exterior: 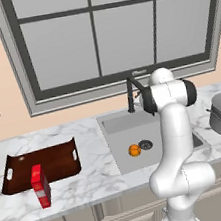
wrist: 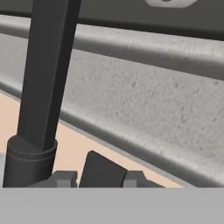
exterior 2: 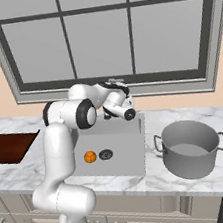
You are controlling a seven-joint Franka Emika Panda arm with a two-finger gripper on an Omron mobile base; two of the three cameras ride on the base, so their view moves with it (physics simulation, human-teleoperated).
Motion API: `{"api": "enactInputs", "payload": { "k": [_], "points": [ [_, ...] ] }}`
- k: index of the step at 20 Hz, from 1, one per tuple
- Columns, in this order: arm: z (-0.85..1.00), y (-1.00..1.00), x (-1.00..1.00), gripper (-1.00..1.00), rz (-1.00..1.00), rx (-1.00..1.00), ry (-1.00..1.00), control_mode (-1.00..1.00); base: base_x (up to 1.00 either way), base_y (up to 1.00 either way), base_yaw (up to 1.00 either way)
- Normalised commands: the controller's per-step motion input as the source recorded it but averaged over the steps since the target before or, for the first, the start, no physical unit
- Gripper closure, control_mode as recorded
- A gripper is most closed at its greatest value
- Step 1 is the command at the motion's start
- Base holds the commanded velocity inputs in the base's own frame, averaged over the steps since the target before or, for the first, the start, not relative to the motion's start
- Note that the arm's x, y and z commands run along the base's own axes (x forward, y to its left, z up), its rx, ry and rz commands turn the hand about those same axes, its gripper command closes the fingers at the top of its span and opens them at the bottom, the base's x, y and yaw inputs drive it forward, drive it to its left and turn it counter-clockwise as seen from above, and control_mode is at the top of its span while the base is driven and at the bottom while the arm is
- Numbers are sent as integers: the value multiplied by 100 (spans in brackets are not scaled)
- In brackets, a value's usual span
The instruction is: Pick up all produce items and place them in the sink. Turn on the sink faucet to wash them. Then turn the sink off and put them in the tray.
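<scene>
Small round orange fruit (exterior: 134, 150) sits in grey recessed sink (exterior: 116, 126) beside the drain. Claw (wrist: 100, 175) closed on the thin black faucet's (exterior: 130, 95) side handle. Washing, shutoff, reddish-brown wooden tray (exterior: 25, 169) transfer remain.

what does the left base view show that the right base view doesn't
Left base view alone: the red box standing at the tray's front edge, the tray's full shape with its white handles, and the faucet standing clear behind the sink.

Right base view alone: the whole pot with both handles.

Both: the orange in the sink beside the drain, the window, the marble counter, and the arm.
</scene>
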Motion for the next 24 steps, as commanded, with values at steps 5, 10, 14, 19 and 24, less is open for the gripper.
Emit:
{"api": "enactInputs", "payload": {
  "k": [5, 10, 14, 19, 24],
  "points": [
    [-12, -14, -2, 100, 0, 0, 0, -100, 0, 0, 0],
    [-15, -36, 0, 100, -1, 3, 2, -100, 0, 0, 0],
    [-21, -44, 0, 100, -1, 5, 2, -100, 0, 0, 0],
    [-29, -49, 0, 100, -1, 6, 1, -100, 0, 0, 0],
    [-35, -55, -3, 100, -1, 4, 0, -100, 0, 0, 0]
  ]
}}
